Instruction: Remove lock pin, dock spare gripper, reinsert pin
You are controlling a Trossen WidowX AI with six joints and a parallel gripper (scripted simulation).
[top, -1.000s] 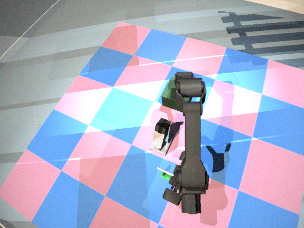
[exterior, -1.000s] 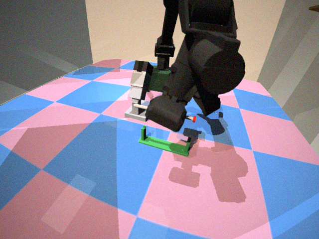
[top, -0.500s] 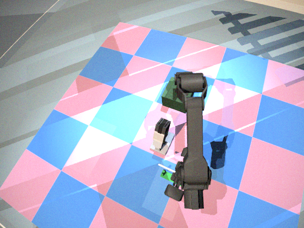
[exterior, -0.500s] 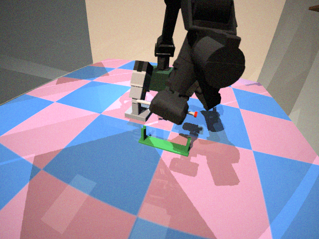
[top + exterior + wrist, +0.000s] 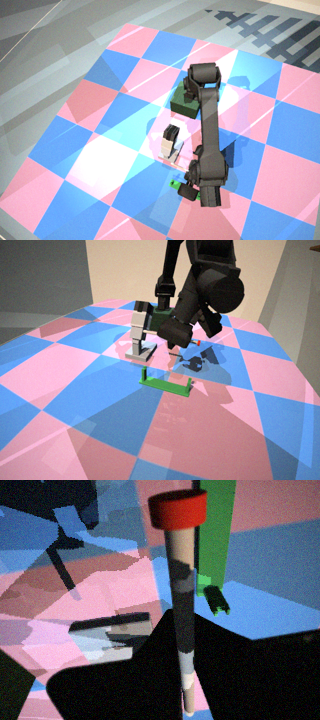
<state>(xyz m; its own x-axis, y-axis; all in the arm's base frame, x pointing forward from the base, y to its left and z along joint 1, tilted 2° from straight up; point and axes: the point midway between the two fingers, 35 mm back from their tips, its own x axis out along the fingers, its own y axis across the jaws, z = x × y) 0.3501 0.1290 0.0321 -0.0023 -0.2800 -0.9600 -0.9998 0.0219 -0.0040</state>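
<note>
Pin gripped mid-shaft, tip left bare

The hand [image 5: 190, 178] [image 5: 174, 335] [image 5: 175, 614] is closed around the lock pin [image 5: 179, 166] [image 5: 150, 332] [image 5: 183, 605], bare tip toward the mount [image 5: 165, 157] [image 5: 136, 356] [image 5: 100, 642], presumably for insertion; the green cradle [image 5: 174, 184] [image 5: 165, 385] [image 5: 215, 540] sits nearby.

The cradle [image 5: 175, 184] [image 5: 165, 386] [image 5: 216, 535] looks like smooth green plastic.

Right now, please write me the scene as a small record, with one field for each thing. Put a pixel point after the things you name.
Pin [image 5: 180, 166] [image 5: 150, 332] [image 5: 184, 605]: red-headed, held in the air
Fingers [image 5: 187, 191] [image 5: 174, 331]: shut on the pin
Green cradle [image 5: 174, 183] [image 5: 165, 386] [image 5: 216, 535]: on the checkered top, holding nothing
Stand [image 5: 166, 156] [image 5: 134, 356] [image 5: 100, 642]: gray base, upright
Green block [image 5: 182, 103] [image 5: 160, 320]: partly hidden by the arm
</note>
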